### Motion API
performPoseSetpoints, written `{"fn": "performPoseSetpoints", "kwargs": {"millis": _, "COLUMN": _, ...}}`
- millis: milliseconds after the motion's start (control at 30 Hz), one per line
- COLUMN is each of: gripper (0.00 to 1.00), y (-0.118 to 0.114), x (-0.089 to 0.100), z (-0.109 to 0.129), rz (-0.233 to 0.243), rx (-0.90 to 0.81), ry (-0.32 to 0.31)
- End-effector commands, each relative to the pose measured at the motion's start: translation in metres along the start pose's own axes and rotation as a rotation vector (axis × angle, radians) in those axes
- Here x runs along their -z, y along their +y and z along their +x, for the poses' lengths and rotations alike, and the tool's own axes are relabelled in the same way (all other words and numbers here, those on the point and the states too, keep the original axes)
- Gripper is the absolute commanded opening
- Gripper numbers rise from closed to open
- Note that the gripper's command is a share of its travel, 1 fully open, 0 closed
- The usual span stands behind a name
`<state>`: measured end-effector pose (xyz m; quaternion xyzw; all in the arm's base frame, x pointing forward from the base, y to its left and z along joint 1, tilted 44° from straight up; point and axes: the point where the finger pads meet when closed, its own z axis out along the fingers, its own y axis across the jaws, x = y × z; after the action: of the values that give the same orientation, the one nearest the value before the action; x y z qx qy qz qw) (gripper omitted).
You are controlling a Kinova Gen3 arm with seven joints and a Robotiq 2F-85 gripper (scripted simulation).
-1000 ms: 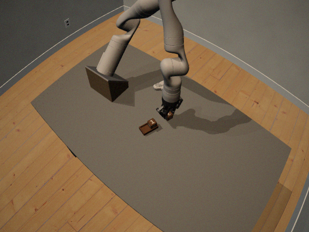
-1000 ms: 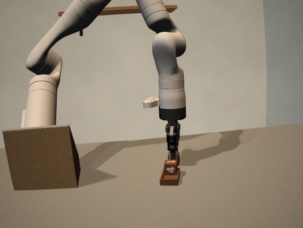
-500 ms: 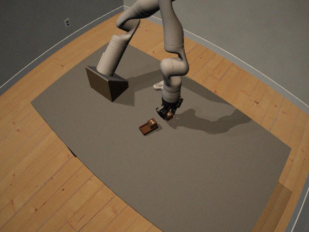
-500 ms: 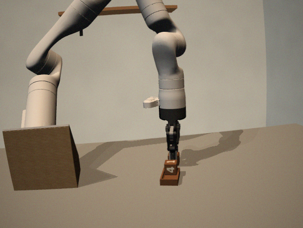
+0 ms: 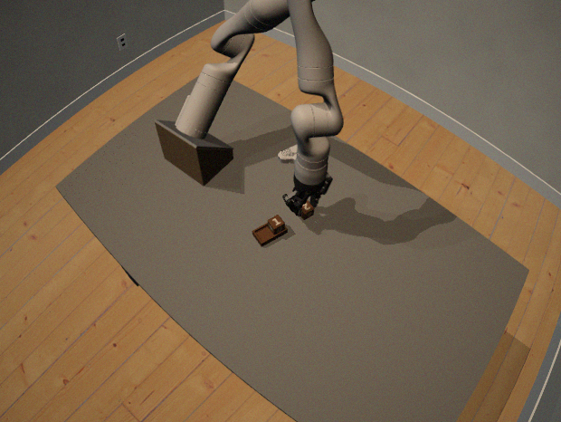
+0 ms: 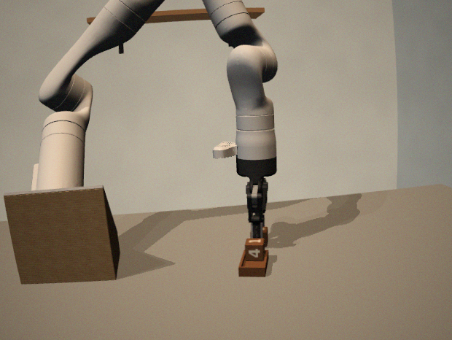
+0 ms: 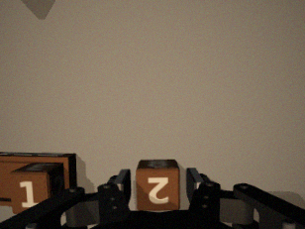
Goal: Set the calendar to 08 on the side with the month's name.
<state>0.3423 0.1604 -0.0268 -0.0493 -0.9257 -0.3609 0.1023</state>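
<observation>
The brown wooden tray lies flat on the grey table. One cube stands at its right end, with 1 on top and 4 on the side seen in the exterior view. The tray's other half is empty. The second cube sits on the table just beyond the tray and shows an upside-down 2 in the wrist view. My gripper points straight down around this cube. Its fingers stand open, with a small gap on each side of the cube. The month's name is not visible.
The arm's brown wedge-shaped base stands at the back left of the table. A wooden shelf hangs on the wall behind the arm.
</observation>
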Motion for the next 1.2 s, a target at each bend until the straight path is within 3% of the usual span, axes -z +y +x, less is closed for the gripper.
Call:
{"fn": "performPoseSetpoints", "kwargs": {"millis": 0, "gripper": 0.48, "y": -0.001, "x": 0.011, "z": -0.003, "rz": 0.003, "rx": 0.0, "ry": -0.01}}
{"fn": "performPoseSetpoints", "kwargs": {"millis": 333, "gripper": 0.48, "y": 0.0, "x": 0.063, "z": -0.002, "rz": 0.003, "rx": 0.0, "ry": -0.01}}
{"fn": "performPoseSetpoints", "kwargs": {"millis": 600, "gripper": 0.48, "y": 0.0, "x": 0.083, "z": -0.002, "rz": 0.003, "rx": 0.0, "ry": -0.01}}
{"fn": "performPoseSetpoints", "kwargs": {"millis": 767, "gripper": 0.48, "y": 0.0, "x": 0.086, "z": -0.002, "rz": 0.003, "rx": 0.0, "ry": -0.01}}
{"fn": "performPoseSetpoints", "kwargs": {"millis": 800, "gripper": 1.0, "y": 0.0, "x": 0.086, "z": -0.002, "rz": 0.003, "rx": 0.0, "ry": -0.01}}
{"fn": "performPoseSetpoints", "kwargs": {"millis": 1167, "gripper": 1.0, "y": 0.0, "x": 0.086, "z": -0.002, "rz": 0.003, "rx": 0.0, "ry": -0.01}}
